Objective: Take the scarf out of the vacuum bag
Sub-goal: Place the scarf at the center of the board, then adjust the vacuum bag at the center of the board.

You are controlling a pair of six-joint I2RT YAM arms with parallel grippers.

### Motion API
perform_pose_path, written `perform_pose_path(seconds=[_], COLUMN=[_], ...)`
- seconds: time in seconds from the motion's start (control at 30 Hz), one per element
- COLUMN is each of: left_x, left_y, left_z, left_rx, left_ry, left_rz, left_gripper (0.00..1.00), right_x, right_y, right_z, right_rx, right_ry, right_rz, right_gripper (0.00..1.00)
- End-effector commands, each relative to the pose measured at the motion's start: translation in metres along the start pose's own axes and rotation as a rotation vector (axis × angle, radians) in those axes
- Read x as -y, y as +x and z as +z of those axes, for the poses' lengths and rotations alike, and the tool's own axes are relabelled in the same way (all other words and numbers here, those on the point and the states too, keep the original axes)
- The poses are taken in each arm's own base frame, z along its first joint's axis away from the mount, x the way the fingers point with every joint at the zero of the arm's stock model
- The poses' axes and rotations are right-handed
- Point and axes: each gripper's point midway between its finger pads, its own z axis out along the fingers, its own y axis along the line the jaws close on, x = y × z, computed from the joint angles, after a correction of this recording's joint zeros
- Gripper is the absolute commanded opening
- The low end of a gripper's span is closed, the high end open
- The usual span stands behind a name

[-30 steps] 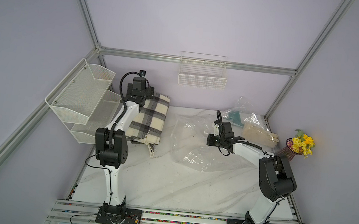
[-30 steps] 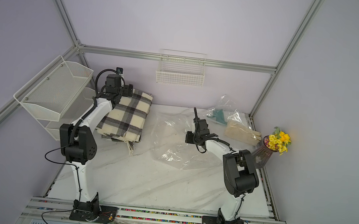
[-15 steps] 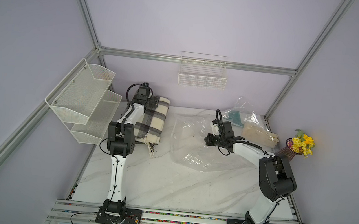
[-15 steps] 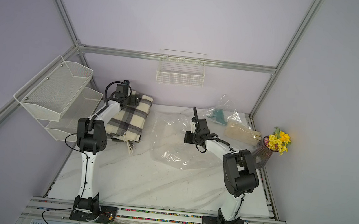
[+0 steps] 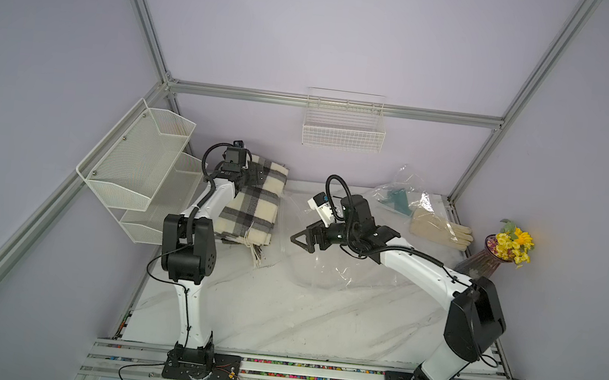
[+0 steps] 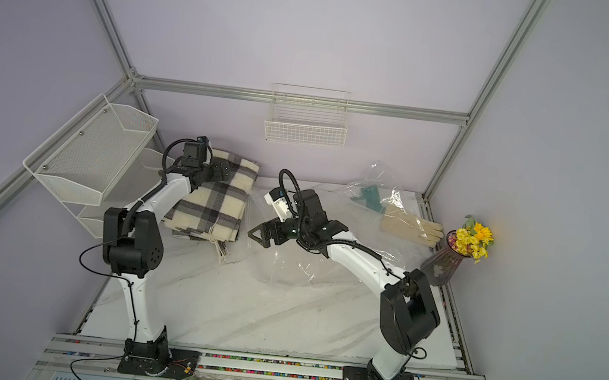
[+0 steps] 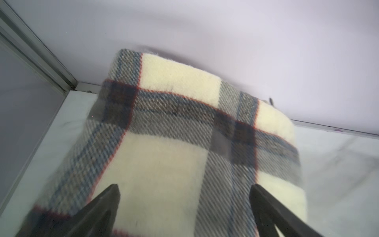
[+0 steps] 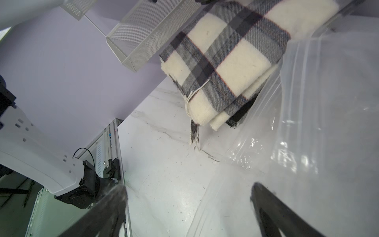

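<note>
Right gripper [image 5: 299,239] springs open above the large, crinkly transparent plastic vacuum bag [image 5: 324,275], letting go of the film it was pinching a second ago. In the right wrist view its two black fingers stand spread wide, with only tabletop and plastic between them.

The bag sags across the middle of the white marble-patterned table [image 5: 279,324]. The folded cream-and-grey plaid wool scarf [image 5: 254,208] lies at the table's far left corner, below the white mesh wall shelf [image 5: 142,164] and outside the bag. Its fringed end points towards the robot and its long side runs just beside the bag's open edge; whether the two touch cannot be told.

The left gripper [image 7: 184,189] hangs over the scarf's far end, jaws wide apart as they were a second ago, holding nothing. The left arm, reaching lower half a second back, is raised again.

With both claws released and the scarf clear of the plastic, the task looks done or all but done; judging from this, the arms only need to draw away.

A smaller clear bag with a teal item [image 5: 397,199] and pale cream gloves [image 5: 439,229] lie at the far right.
</note>
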Motion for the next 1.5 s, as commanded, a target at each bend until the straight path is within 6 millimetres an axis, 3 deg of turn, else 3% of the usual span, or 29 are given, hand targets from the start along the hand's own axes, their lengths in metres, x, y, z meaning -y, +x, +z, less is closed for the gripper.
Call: perform_pose_path(seconds=[0.0, 0.1, 0.2, 0.3, 0.4, 0.47, 0.6, 0.7, 0.83, 1.0, 1.1, 1.23, 1.37, 1.47], left_x=[0.023, 0.040, 0.072, 0.128, 0.177, 0.207, 0.250, 0.270, 0.280, 0.317, 0.321, 0.304, 0.268, 0.246], left_y=[-0.030, -0.008, 0.017, 0.032, 0.058, 0.073, 0.103, 0.120, 0.134, 0.136, 0.140, 0.151, 0.140, 0.143], left_z=[-0.058, -0.093, -0.133, -0.185, -0.213, -0.228, -0.237, -0.237, -0.234, -0.239, -0.239, -0.232, -0.242, -0.248], left_rx=[0.072, 0.030, 0.029, 0.049, -0.051, -0.127, -0.244, -0.343, -0.463, -0.526, -0.560, -0.615, -0.519, -0.492], left_ry=[0.157, 0.241, 0.301, 0.418, 0.516, 0.594, 0.672, 0.707, 0.706, 0.801, 0.780, 0.653, 0.524, 0.484], left_rz=[-0.117, -0.204, -0.169, -0.089, -0.080, -0.080, -0.060, -0.054, -0.068, -0.074, -0.110, -0.099, -0.097, -0.115], left_gripper=[1.00, 1.00, 1.00, 1.00, 1.00, 1.00, 1.00, 1.00, 1.00, 1.00, 1.00, 1.00, 1.00, 1.00], right_x=[0.019, 0.064, 0.131, 0.187, 0.225, 0.246, 0.299, 0.333, 0.366, 0.403, 0.410, 0.418, 0.425, 0.429], right_y=[-0.026, -0.040, -0.035, -0.021, -0.009, -0.003, 0.015, 0.029, 0.053, 0.082, 0.088, 0.089, 0.096, 0.102], right_z=[-0.037, -0.077, -0.130, -0.171, -0.189, -0.195, -0.202, -0.200, -0.196, -0.187, -0.186, -0.186, -0.189, -0.191], right_rx=[0.135, 0.244, 0.322, 0.370, 0.376, 0.387, 0.419, 0.422, 0.428, 0.444, 0.439, 0.443, 0.447, 0.443], right_ry=[0.196, 0.463, 0.676, 0.809, 0.884, 0.895, 0.923, 0.939, 0.976, 0.969, 0.979, 0.983, 0.988, 1.003], right_rz=[-0.060, 0.037, 0.262, 0.430, 0.510, 0.556, 0.653, 0.693, 0.752, 0.845, 0.850, 0.870, 0.897, 0.904], right_gripper=[0.97, 0.97, 0.97, 0.97, 0.97, 0.97, 0.97, 0.97, 0.97, 0.97, 0.97, 0.97, 0.97, 0.97])
